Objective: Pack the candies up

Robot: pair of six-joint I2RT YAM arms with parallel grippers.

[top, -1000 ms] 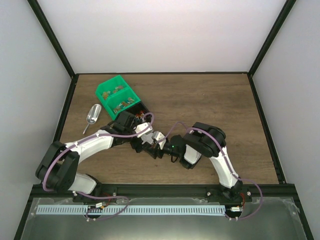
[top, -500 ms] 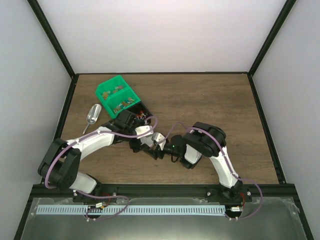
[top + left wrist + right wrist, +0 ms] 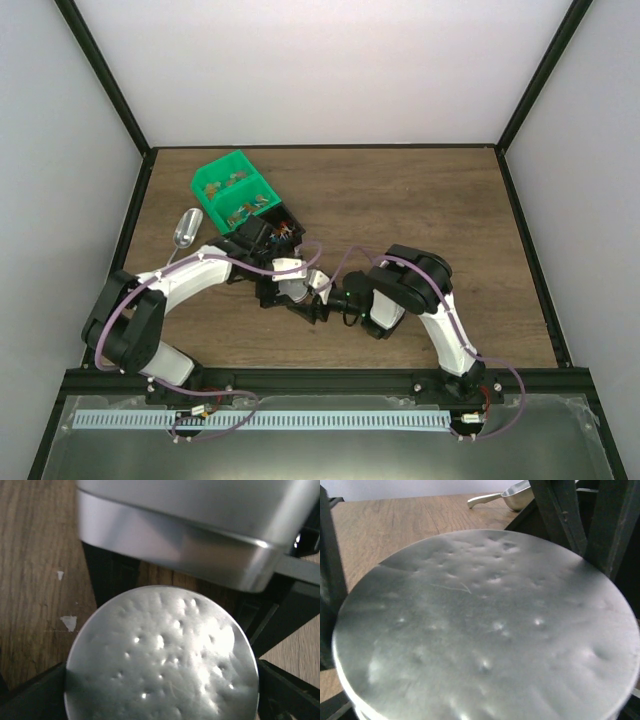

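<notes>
A round silver tin (image 3: pixel 300 292) with a dimpled lid sits between both grippers at mid-table. My left gripper (image 3: pixel 286 288) comes at it from the left. Its dark fingers (image 3: pixel 30 695) flank the lid (image 3: pixel 160 655), wide open. My right gripper (image 3: pixel 320 300) comes from the right, and the lid (image 3: pixel 485 625) fills the span between its fingers (image 3: pixel 327 580). The candies (image 3: pixel 283 232), tiny mixed red, blue and orange pieces, lie in a black bin just behind the left wrist. The inside of the tin is hidden.
Two joined green bins (image 3: pixel 235 195) with dull brown-orange pieces stand at the back left, next to the black bin. A metal scoop (image 3: pixel 184 230) lies left of them and also shows in the right wrist view (image 3: pixel 512 495). Black frame rails edge the table.
Both grippers have shifted a little nearer with the tin between them. The left wrist has turned over it. Bins and scoop have not moved.
</notes>
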